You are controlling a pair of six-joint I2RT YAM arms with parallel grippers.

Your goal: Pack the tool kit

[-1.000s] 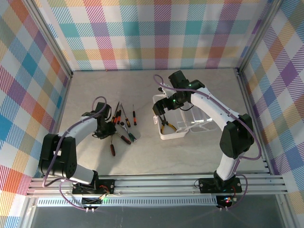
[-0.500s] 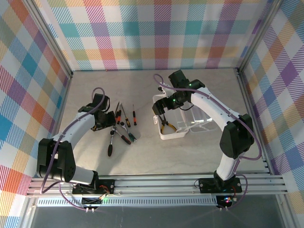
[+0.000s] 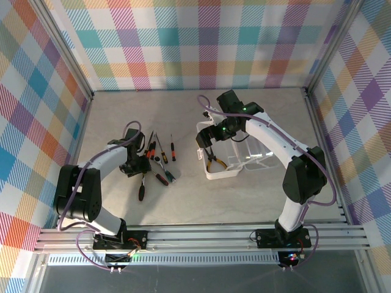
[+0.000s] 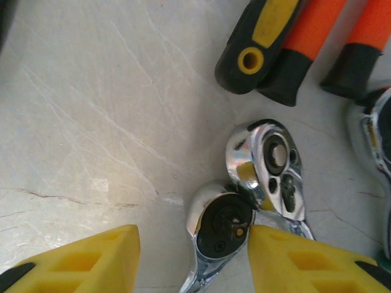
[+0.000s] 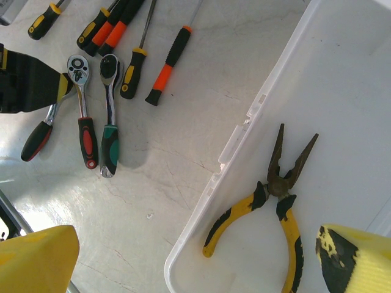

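While your left gripper (image 4: pixel 190 251) stands released, ratchet head (image 4: pixel 220 227) sits between fingers; right gripper (image 5: pixel 195 259) released above pliers (image 5: pixel 276 198) in case (image 5: pixel 348 91).

Three chrome ratchets (image 5: pixel 85 131), one pair of yellow-handled pliers (image 5: pixel 272 189), one translucent case (image 5: pixel 342 73), and at least five screwdrivers (image 5: pixel 166 67); a tight bunch of handles leaves the exact count unsure.

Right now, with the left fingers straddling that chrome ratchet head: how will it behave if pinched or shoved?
Probably slippery: the ratchet head is rounded, polished chrome, so the left fingers may skate off. Likely stiff and heavy for its size, being solid metal. It seems to touch a second ratchet head, so a shove would probably drag both.
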